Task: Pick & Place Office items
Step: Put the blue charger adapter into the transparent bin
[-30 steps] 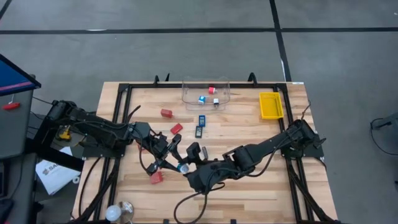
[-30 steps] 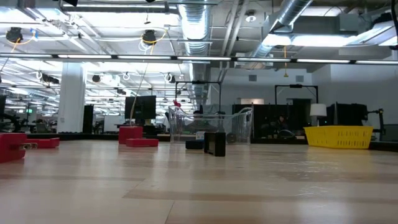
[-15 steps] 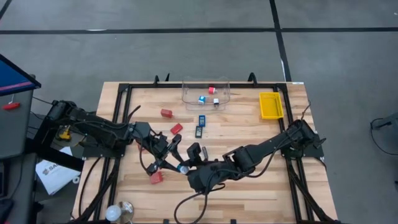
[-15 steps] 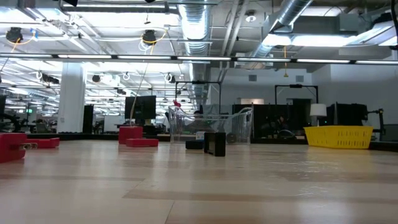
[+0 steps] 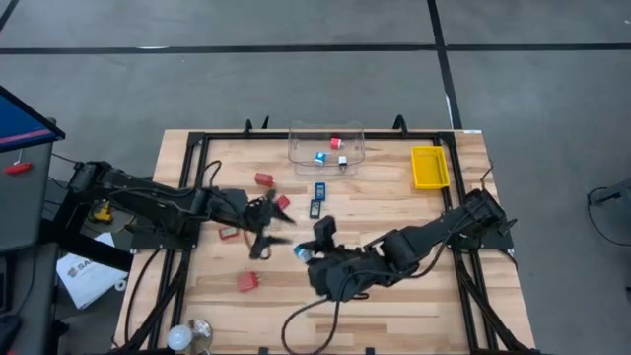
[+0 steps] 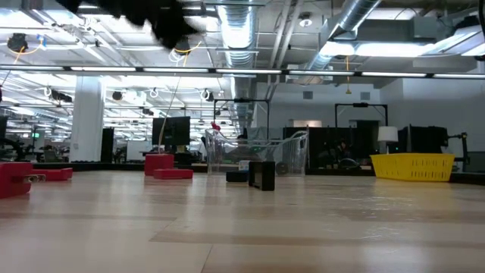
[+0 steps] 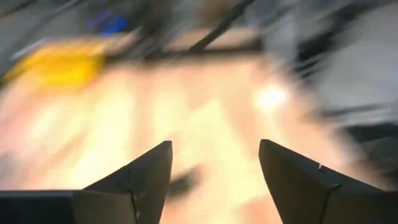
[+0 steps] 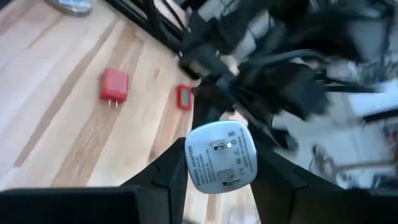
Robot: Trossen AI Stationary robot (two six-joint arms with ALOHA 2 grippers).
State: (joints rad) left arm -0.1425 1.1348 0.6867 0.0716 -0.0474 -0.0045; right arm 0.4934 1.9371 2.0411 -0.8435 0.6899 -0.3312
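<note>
Plug point(image 8: 221, 155) in right tool point(image 8: 219, 177), mid-table.

A clear plastic tub point(image 5: 326, 144) and yellow tray point(image 5: 429, 167) stand on the wooden table point(image 5: 414, 306).

free: table front point(image 5: 394, 316) | blocked: both arms mid-table

You have a white-and-blue plug point(image 8: 220, 155) clamped upright mid-table, well short of the tub point(image 5: 326, 144). Three small pieces point(image 5: 331, 152) sit inside the tub; red blocks point(image 5: 264, 179) and blue-black rectangles point(image 5: 317, 198) lie before it.
</note>
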